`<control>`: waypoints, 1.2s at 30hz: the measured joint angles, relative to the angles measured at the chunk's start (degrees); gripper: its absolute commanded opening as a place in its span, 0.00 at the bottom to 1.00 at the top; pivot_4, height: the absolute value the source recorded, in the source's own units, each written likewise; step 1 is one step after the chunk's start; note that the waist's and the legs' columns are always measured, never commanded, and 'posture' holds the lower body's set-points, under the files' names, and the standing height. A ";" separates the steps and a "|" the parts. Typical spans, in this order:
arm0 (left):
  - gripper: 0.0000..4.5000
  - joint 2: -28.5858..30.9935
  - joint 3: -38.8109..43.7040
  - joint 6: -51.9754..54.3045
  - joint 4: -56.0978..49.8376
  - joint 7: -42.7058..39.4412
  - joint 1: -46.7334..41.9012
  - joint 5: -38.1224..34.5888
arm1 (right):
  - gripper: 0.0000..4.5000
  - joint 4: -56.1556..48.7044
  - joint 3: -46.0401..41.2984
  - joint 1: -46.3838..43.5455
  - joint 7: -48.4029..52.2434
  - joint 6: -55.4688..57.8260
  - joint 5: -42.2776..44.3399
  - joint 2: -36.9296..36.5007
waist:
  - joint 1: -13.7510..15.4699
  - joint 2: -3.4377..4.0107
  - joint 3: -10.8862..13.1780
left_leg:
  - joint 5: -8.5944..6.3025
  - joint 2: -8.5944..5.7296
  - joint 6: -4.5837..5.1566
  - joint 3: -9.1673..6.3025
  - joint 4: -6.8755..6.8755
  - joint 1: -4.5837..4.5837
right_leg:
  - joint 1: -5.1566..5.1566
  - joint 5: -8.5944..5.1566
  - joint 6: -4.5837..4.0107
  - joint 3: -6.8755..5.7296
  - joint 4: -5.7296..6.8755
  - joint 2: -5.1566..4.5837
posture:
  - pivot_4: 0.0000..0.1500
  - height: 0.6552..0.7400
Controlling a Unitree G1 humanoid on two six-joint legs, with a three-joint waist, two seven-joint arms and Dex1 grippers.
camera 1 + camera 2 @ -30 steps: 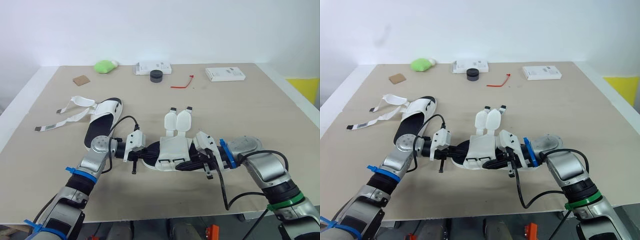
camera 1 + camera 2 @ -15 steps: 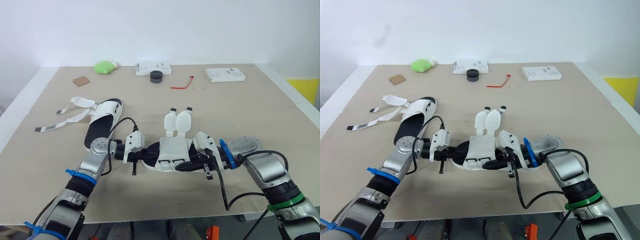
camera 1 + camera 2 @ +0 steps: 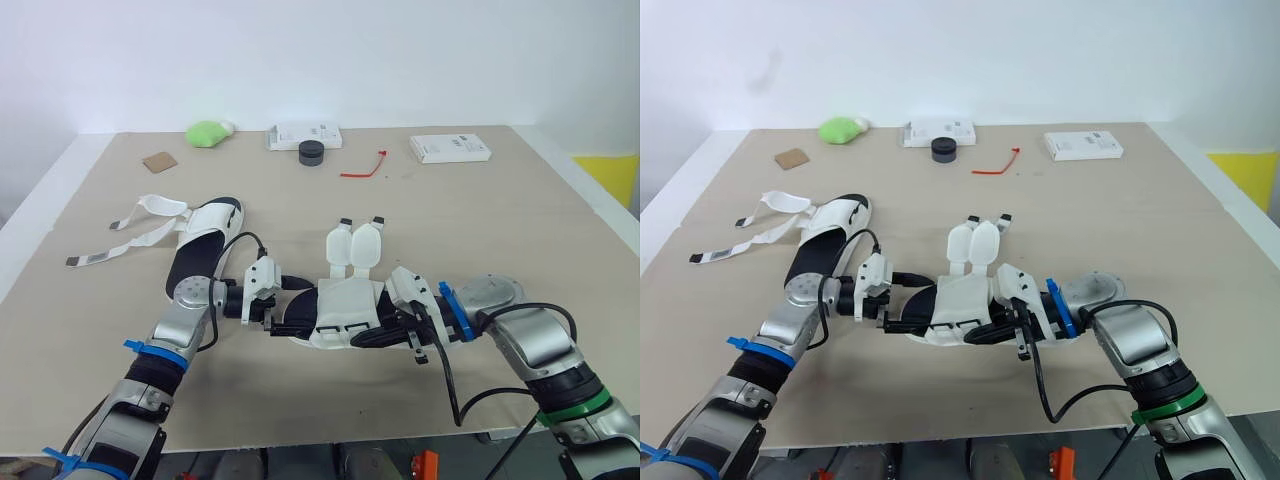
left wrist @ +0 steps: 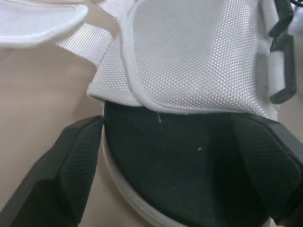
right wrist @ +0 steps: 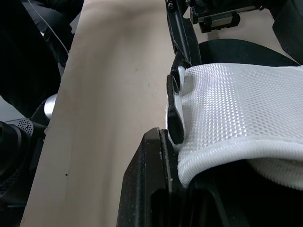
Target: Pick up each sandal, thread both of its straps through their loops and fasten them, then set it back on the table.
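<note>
A white sandal [image 3: 345, 300] with a black footbed lies on the table between my two grippers, its two strap flaps [image 3: 356, 244] spread loose on the far side. My left gripper [image 3: 288, 310] is open, and its fingers [image 4: 66, 165] stand wide on either side of the sandal's end [image 4: 189, 161]. My right gripper [image 3: 378, 335] is shut on the sandal's white mesh upper [image 5: 236, 123], beside the black loops [image 5: 174, 94]. A second sandal [image 3: 205, 250] lies to the left with its straps [image 3: 140, 225] undone.
Along the far edge of the table [image 3: 560, 230] sit a green lump [image 3: 210, 132], a white box [image 3: 305, 135], a black puck [image 3: 313, 151], a red tie [image 3: 365, 165], another white box [image 3: 450, 148] and a brown card [image 3: 161, 160].
My left gripper has gone from shut to wide open and now straddles the sandal's end. The sandal has stayed where it was. The right gripper keeps its hold.
</note>
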 measured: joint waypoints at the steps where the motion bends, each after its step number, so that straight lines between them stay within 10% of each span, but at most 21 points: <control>1: 0.98 0.34 -0.16 -0.35 -0.66 -0.03 0.28 0.08 | 0.00 -0.08 0.00 0.01 0.03 0.00 0.00 0.02 | 0.00 0.00 0.00 | -0.01 0.00 0.00 0.00 0.00 0.00 | -0.01 -0.01 0.00 0.01 0.00 0.00 | 1.00 1.00; 9: 0.98 0.59 -0.27 -2.64 -2.05 0.01 1.22 0.09 | 0.00 -0.13 0.00 0.08 0.77 0.00 0.00 0.00 | -0.03 0.00 0.01 | -0.20 0.00 0.03 0.01 0.00 -0.02 | -0.01 -0.14 0.10 0.01 0.00 0.01 | 1.00 1.00; 19: 0.02 1.06 0.45 3.27 -5.26 -2.28 1.94 -2.16 | 0.00 -0.13 -0.05 0.06 0.72 -0.02 0.64 0.03 | -0.08 -0.04 0.04 | -0.20 0.02 0.03 0.00 0.01 -0.02 | -0.03 -0.18 0.00 0.01 0.01 0.03 | 1.00 1.00; 36: 0.01 1.38 -1.69 4.93 -6.25 -1.03 0.64 0.87 | 0.00 -0.11 -0.33 0.03 -0.04 0.42 0.87 -0.36 | 0.13 -0.09 0.08 | -0.21 0.03 0.06 -0.04 0.09 -0.02 | 0.02 -0.15 0.00 0.00 0.00 0.07 | 1.00 1.00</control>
